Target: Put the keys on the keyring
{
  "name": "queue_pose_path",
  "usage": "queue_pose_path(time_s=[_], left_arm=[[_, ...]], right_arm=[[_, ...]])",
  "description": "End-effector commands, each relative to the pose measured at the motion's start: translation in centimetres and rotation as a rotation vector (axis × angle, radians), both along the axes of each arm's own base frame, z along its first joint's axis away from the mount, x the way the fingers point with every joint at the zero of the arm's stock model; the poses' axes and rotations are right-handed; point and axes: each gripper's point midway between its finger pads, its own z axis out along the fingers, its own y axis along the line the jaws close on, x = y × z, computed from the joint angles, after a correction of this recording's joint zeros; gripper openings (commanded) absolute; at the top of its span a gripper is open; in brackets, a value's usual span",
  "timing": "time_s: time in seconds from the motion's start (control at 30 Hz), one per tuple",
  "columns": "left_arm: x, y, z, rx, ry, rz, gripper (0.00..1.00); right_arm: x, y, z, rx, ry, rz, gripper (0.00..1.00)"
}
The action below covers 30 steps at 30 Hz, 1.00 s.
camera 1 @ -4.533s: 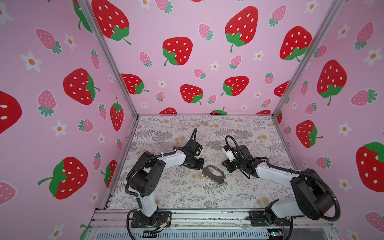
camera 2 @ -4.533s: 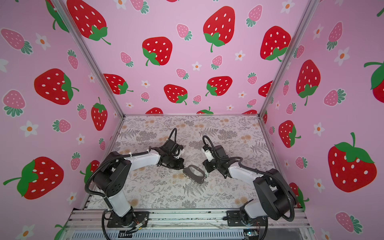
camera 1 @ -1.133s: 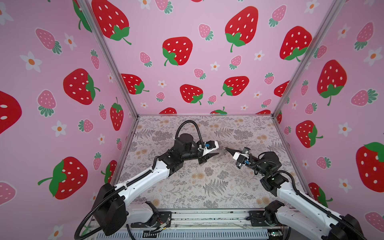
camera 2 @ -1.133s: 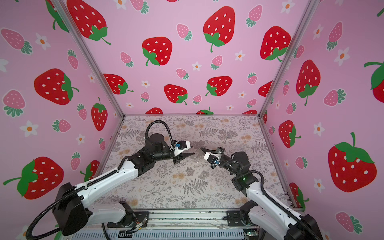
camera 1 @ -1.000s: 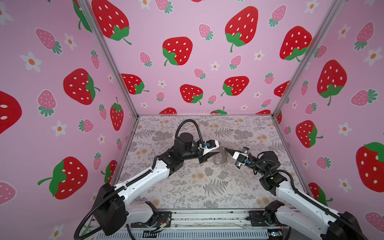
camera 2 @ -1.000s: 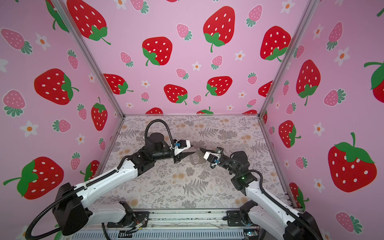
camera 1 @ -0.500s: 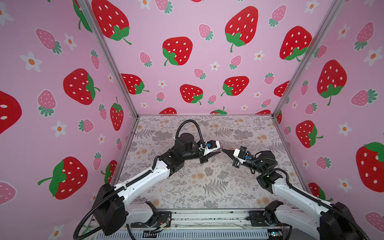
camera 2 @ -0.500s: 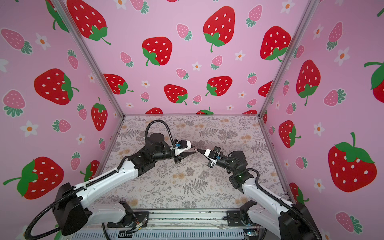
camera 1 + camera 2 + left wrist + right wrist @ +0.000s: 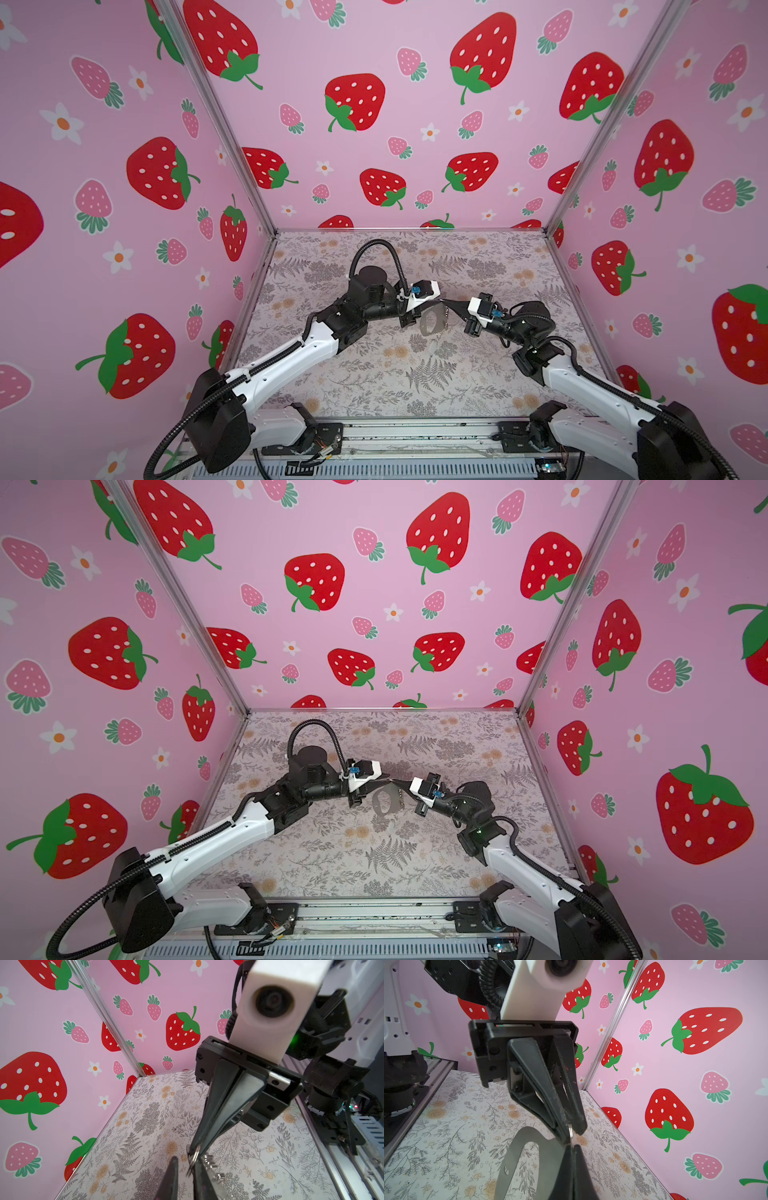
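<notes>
Grey-mauve keyring (image 9: 432, 323) hung mid-air, right gripper (image 9: 195, 1147) pressed shut on its ringed edge, left gripper (image 9: 569, 1132) closing on a ring (image 9: 193, 1157). Seemingly steadying it; no key showed.

Bright, even, diffuse light w/ faint soft shadows. Both top views bow at edges. Blurred: white plastic cam block (image 9: 268, 1007) behind right gripper (image 9: 194, 1152).
</notes>
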Motion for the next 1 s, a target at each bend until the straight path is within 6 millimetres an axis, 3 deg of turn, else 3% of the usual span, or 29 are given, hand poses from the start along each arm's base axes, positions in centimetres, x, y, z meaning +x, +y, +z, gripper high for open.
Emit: queue_pose_path(time_s=[0.0, 0.2, 0.37, 0.6, 0.77, 0.97], left_arm=[[-0.4, 0.0, 1.5, -0.014, -0.035, -0.025, 0.13], [-0.6, -0.1, 1.6, 0.018, -0.042, -0.051, 0.00], [-0.9, -0.2, 1.6, 0.047, -0.051, -0.070, 0.00], [-0.3, 0.3, 1.6, 0.161, -0.066, -0.053, 0.00], [0.2, 0.9, 1.7, 0.267, -0.099, -0.025, 0.00], [0.5, 1.0, 1.8, 0.355, -0.133, -0.006, 0.00]], right_arm=[[-0.4, -0.1, 1.6, 0.031, -0.042, 0.023, 0.00], [-0.2, 0.1, 1.5, 0.021, -0.026, 0.025, 0.00], [0.2, 0.3, 1.3, 0.002, -0.009, 0.016, 0.01], [1.6, 0.0, 0.7, -0.091, -0.040, -0.068, 0.30], [2.6, -0.3, 0.2, -0.175, -0.071, -0.126, 0.33], [2.5, -0.2, 1.5, -0.165, -0.098, -0.125, 0.32]])
